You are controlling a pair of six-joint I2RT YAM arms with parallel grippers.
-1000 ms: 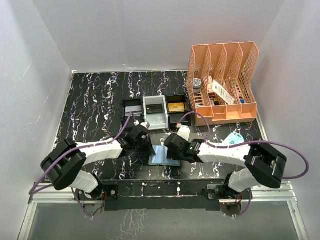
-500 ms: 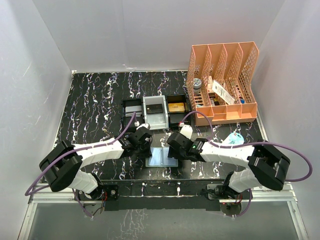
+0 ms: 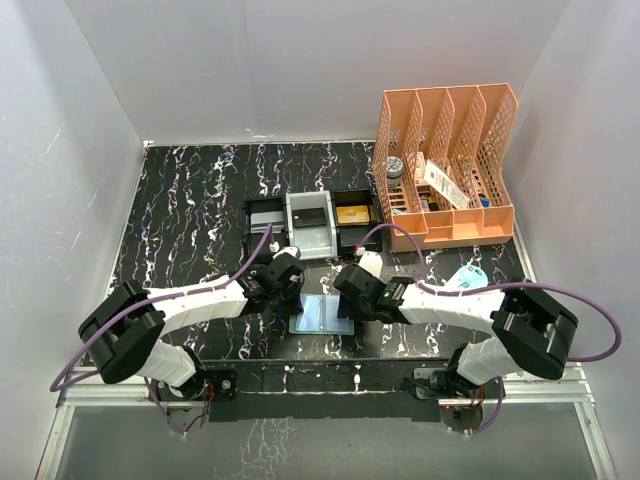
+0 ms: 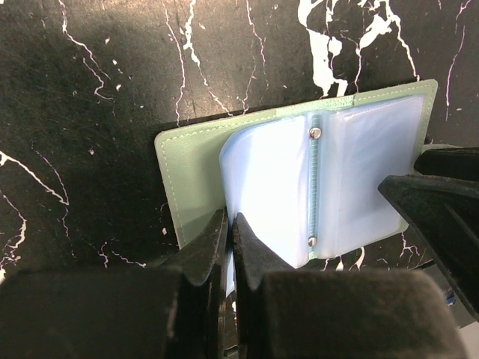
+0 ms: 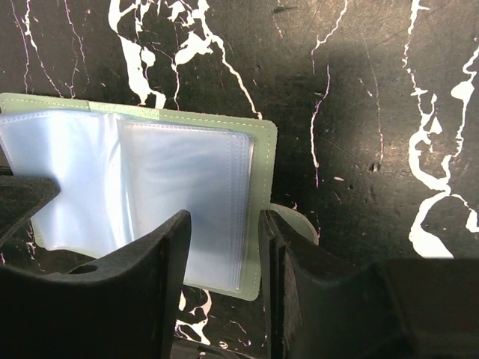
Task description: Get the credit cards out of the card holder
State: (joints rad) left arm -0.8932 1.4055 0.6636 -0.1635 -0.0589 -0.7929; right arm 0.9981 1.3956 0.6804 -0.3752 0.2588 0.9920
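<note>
Two pages now lie open: card holder point(image 4: 299, 179) settled near table's point(image 3: 180, 200) near edge, left gripper point(image 4: 228, 247) pinching its sleeve, right gripper point(image 5: 224, 254) spread to search it.

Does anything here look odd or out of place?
Only the soft sage-green card holder, open on the black marbled table: one clear plastic sleeve arches up instead of lying flat, seemingly pinched by the left gripper.

Black marbled table point(image 3: 190, 210) bears open card holder point(image 3: 322, 313), 3 trays point(image 3: 312, 243), orange rack point(image 3: 455, 228).
</note>
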